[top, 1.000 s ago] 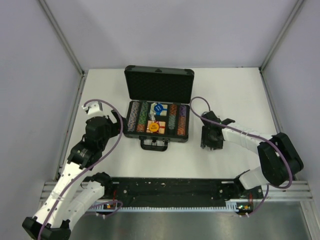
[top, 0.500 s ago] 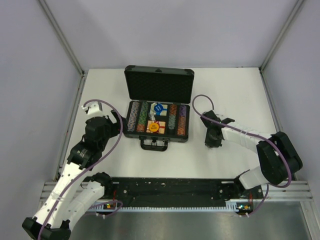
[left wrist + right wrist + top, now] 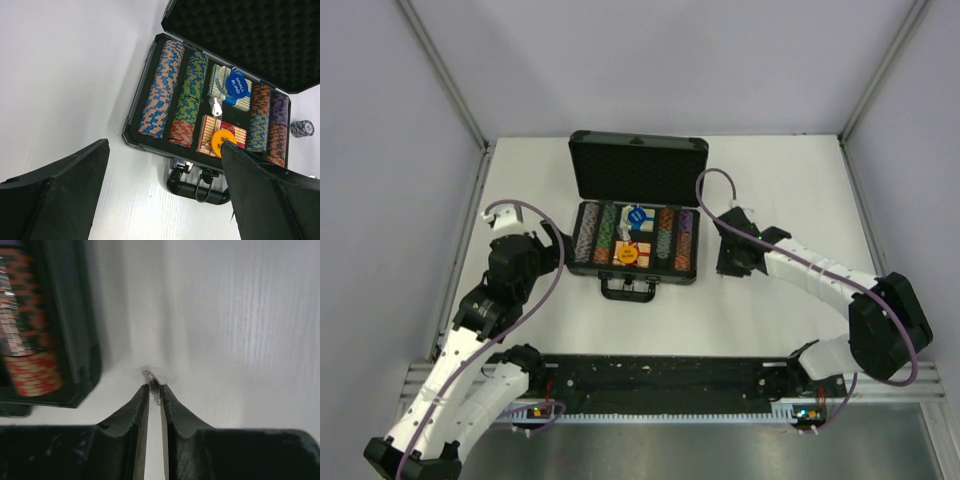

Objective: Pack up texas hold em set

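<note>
**Right gripper (image 3: 154, 385) nearly closed beside the open case (image 3: 670, 278)**

Right gripper fingers are pressed almost together with only a slit between them, low at the case's 3 o'clock side. A pale speck lies at their tips, and I cannot tell whether they pinch it. My left gripper (image 3: 165, 145) is spread wide at 9 o'clock and holds nothing.

The case lies in the middle of the table (image 3: 780, 180), with its handle (image 3: 628, 290) at 6 o'clock and its lid (image 3: 638, 168) upright at 12 o'clock. I judge it stiff, hard-shelled and heavy with chips. The lid alone should swing lightly, so I would press its free top edge down toward 6 o'clock. One short stack of loose chips (image 3: 302, 128) sits just outside the 3 o'clock wall. It looks smooth and likely slippery, and is best taken by its sides.

The shell is black and the lid is lined with egg-crate foam. Blue, green, orange and purple chip rows (image 3: 160, 90) flank two card boxes (image 3: 207, 132), topped by a blue button (image 3: 236, 85) and an orange button (image 3: 222, 140).
</note>
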`<state>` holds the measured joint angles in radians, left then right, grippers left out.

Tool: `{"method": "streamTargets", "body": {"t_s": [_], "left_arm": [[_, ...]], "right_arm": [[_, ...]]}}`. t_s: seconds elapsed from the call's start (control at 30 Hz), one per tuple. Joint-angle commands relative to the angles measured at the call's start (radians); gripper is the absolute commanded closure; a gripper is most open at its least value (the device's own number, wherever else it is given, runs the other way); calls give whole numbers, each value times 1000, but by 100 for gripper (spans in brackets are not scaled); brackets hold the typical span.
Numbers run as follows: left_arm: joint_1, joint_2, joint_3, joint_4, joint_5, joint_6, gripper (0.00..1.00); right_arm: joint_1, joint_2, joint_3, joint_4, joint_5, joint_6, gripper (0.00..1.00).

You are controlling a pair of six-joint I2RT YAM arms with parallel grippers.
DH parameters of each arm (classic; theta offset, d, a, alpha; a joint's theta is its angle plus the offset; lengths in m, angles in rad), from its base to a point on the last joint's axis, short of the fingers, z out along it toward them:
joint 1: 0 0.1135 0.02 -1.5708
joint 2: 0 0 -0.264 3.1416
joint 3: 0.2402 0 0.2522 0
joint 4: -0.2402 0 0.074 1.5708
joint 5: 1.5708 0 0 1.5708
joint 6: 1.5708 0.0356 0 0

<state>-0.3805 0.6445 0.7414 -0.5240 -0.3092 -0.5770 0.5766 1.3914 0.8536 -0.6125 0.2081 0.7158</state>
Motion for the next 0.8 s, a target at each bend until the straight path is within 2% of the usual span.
{"method": "streamTargets", "body": {"t_s": [0.0, 0.37, 0.77], "left_arm": [[3, -19, -2, 27, -21, 2, 2], [2, -34, 27, -22, -33, 6, 2], [2, 14, 38, -8, -41, 3, 2]], "right_arm": [[57, -3, 157, 102, -24, -33, 85], [206, 286, 432, 325, -21, -45, 84], [236, 567, 734, 278, -25, -73, 81]]}}
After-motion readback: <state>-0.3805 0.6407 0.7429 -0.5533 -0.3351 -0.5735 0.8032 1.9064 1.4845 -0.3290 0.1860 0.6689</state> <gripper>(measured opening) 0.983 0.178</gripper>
